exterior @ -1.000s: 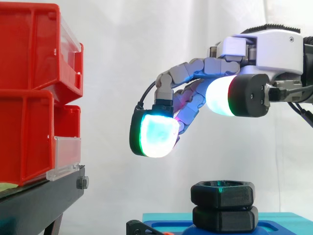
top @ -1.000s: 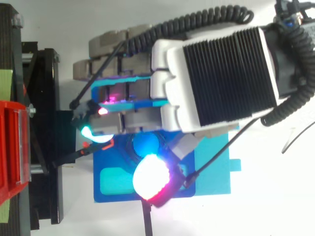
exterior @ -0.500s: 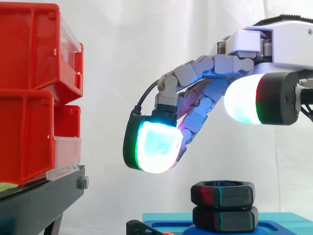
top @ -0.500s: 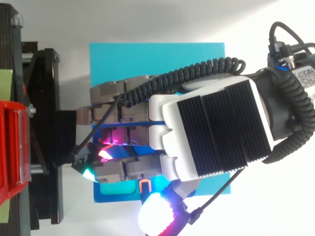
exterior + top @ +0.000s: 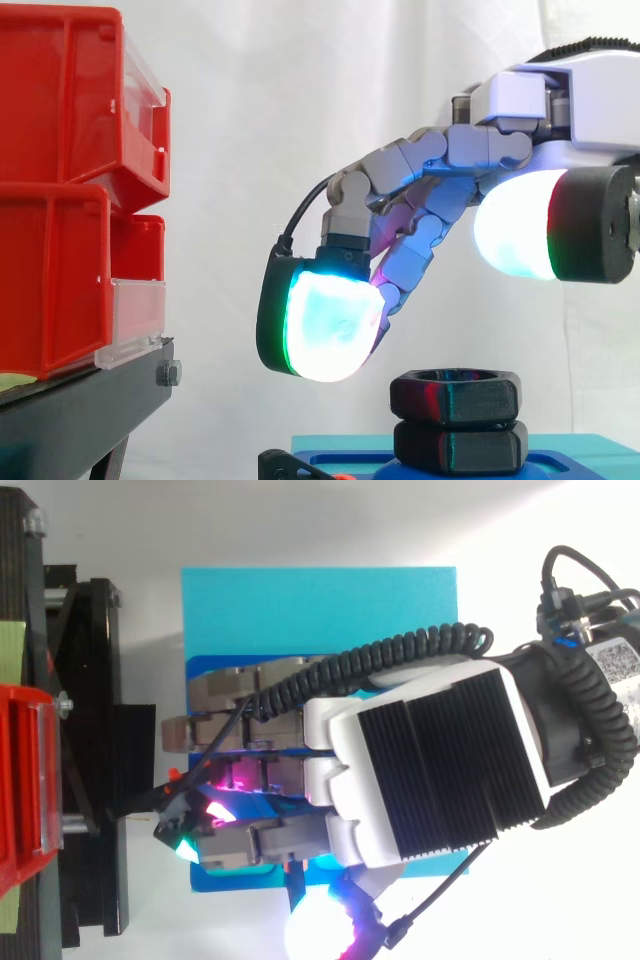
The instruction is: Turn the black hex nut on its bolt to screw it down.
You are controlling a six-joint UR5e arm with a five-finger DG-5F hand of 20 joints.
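Hand (image 5: 560, 90) comes in from the right, palm facing down. Fingers (image 5: 400, 170) arch downward, loosely bent. Thumb (image 5: 520, 225) stands well apart from them, pad glowing white.

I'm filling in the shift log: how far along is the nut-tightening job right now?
Done: the black hex nut sits right above a lower black hex piece on the blue base; how far down it is threaded cannot be seen. In hand: nothing; the hand hovers open above the nut, its pads clear of it. Left: come down, grip the nut and turn it.
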